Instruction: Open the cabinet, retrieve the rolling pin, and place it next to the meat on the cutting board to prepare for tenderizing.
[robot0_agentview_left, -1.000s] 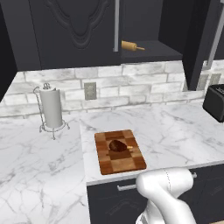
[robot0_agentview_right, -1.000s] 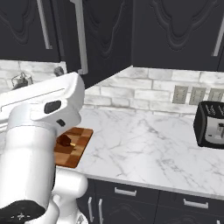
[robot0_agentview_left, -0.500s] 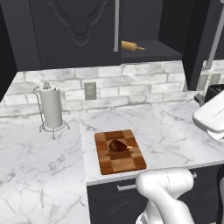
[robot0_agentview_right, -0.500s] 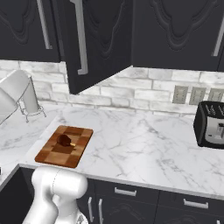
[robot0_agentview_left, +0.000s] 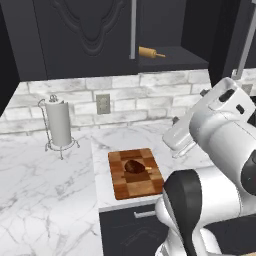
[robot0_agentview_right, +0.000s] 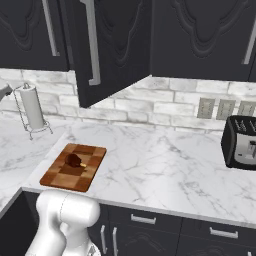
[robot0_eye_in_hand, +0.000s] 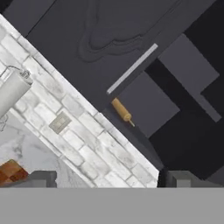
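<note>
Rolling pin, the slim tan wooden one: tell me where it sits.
The slim tan wooden rolling pin lies on the open black wall cabinet's bottom shelf, just right of the silver bar handle, above the checkered cutting board.

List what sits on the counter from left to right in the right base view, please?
Paper towel holder → cutting board with the meat on it → toaster.

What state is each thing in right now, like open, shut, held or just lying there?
cabinet: one door swung open, the others shut.
rolling pin: lying on the cabinet shelf, not held.
meat: resting on the cutting board.
cutting board: flat on the counter, near its front edge.
hand: open, holding nothing, pointed toward the rolling pin.
paper towel roll: upright on its stand.
toaster: slots empty.
</note>
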